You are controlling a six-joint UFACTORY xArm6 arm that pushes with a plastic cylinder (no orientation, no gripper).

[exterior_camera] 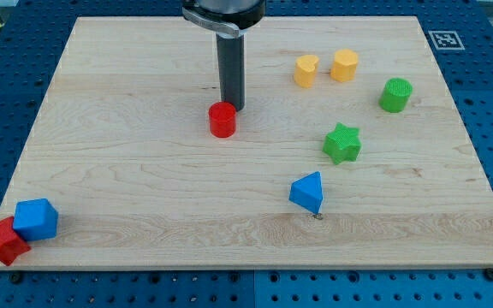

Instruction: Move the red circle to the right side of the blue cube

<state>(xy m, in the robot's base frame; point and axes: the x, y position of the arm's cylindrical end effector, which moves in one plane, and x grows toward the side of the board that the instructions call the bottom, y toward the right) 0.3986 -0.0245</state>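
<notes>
The red circle [222,120] is a short red cylinder on the wooden board [127,145], a little left of the middle. My tip [234,107] stands just behind it, at its upper right, touching or nearly touching it. The blue cube [36,219] sits at the board's bottom left corner, far from the red circle, to its lower left. A red star [1,241] lies against the cube's lower left side, hanging over the board's edge.
A blue triangular block [307,192] lies right of the middle, toward the bottom. A green star [341,143] is above it. A green cylinder [395,95], a yellow heart [305,71] and a yellow hexagonal block [343,65] stand at the upper right.
</notes>
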